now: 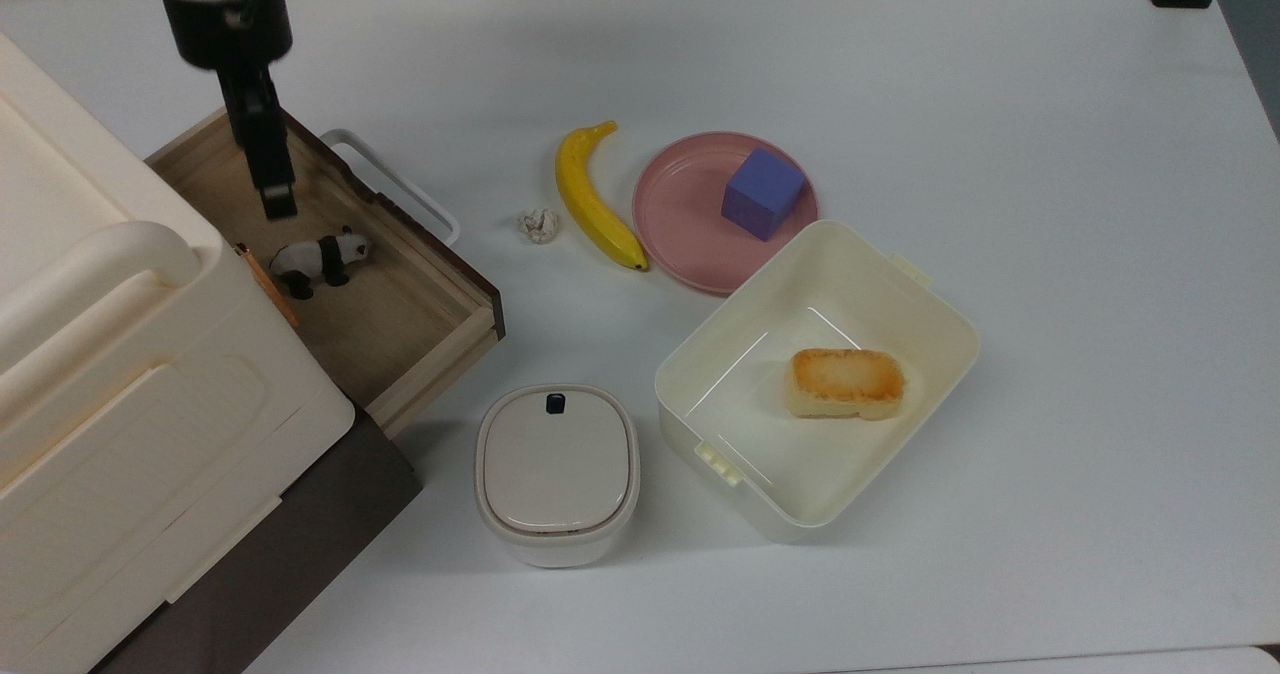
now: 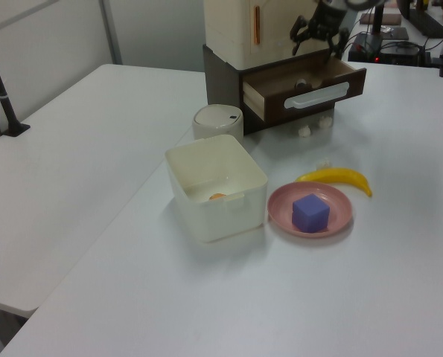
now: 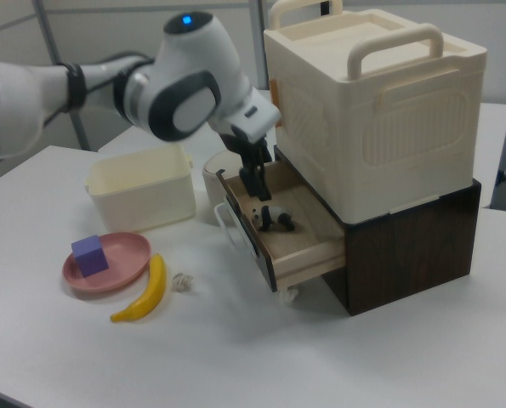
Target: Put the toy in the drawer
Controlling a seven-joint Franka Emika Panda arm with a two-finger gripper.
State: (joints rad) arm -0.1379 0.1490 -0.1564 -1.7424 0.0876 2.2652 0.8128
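Fingers (image 2: 313, 35) spread in left view, toy (image 1: 320, 258) in drawer (image 1: 400, 304), top view

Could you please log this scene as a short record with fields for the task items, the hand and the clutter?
toy: panda, standing on the drawer floor, free of the hand
drawer: pulled open, white handle toward the banana
hand: above the drawer, apart from the panda
plate: pink, carrying a purple cube
banana: beside the plate, small whitish ball next to it
tub: cream, holding bread
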